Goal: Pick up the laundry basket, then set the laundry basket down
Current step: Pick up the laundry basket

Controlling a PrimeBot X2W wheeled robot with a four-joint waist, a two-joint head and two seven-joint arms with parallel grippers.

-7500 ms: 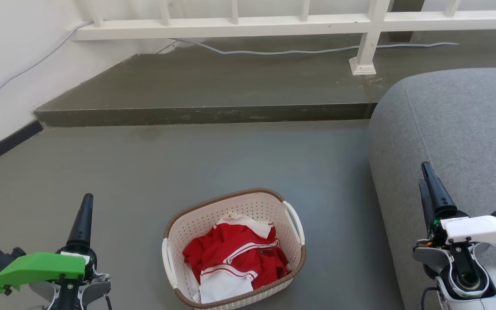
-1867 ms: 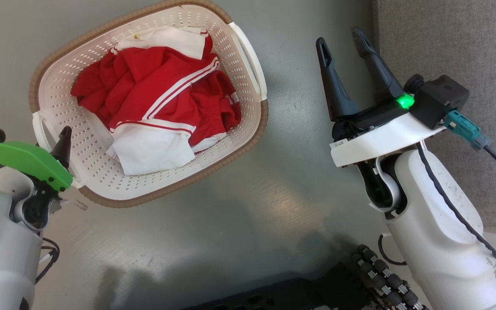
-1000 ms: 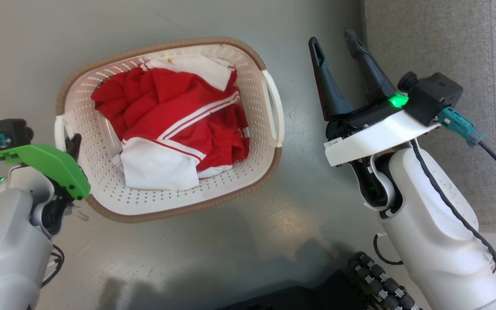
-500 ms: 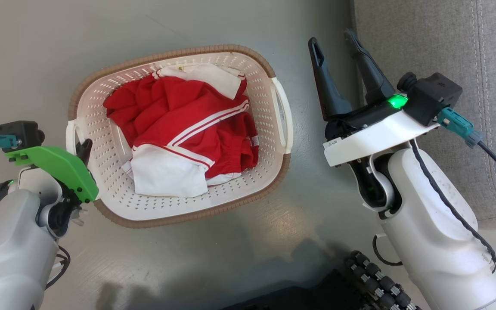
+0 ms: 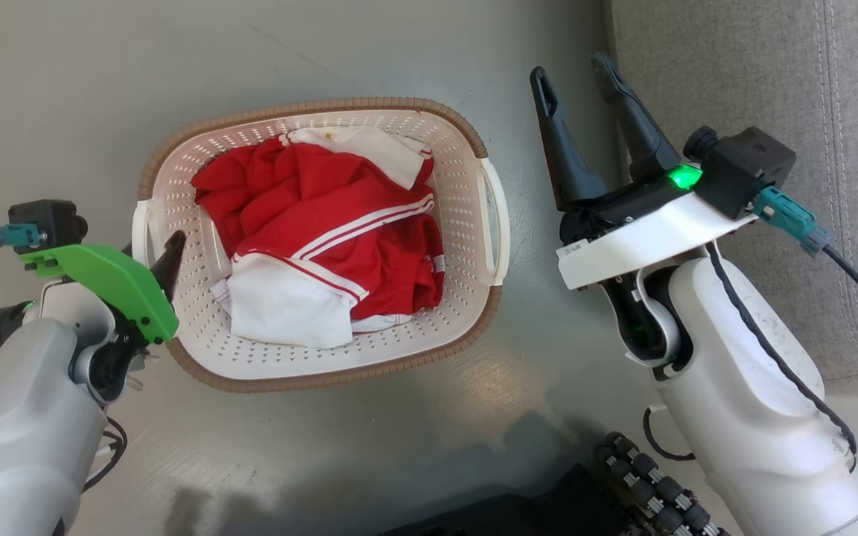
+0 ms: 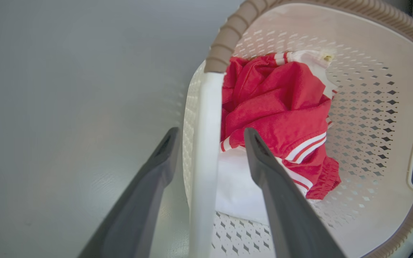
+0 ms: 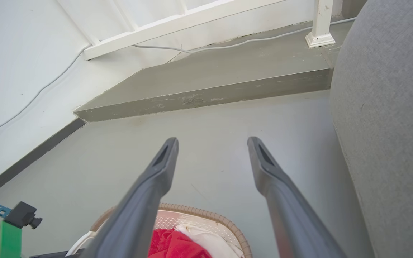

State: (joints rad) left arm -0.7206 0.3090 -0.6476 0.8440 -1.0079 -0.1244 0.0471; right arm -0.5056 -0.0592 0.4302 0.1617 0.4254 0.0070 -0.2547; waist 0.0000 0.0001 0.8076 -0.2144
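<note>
The laundry basket (image 5: 310, 108) is cream-white with a brown rim and stands on the grey floor, holding red and white clothes (image 5: 325, 223). My left gripper (image 5: 161, 246) is open and straddles the basket's white left handle (image 6: 206, 143). One finger is outside the wall and the other inside, beside the clothes. In the left wrist view the left gripper (image 6: 212, 132) has a gap on each side of the handle. My right gripper (image 5: 574, 74) is open and empty, to the right of the basket's right handle (image 5: 500, 216), between basket and sofa. The right wrist view has the right gripper (image 7: 212, 140) above the basket rim (image 7: 206, 213).
A grey sofa (image 5: 757, 74) stands close on the right, next to my right arm. Ahead, a raised concrete step (image 7: 210, 96) runs under a white railing (image 7: 192, 21) with a cable along it. A white wall (image 7: 20, 71) is at the left. My dark base (image 5: 548, 506) is at the bottom.
The head camera has tilted down since the first frame. My left gripper has come to the left handle and one finger has gone further into the basket. The right gripper has moved down and stays open.
</note>
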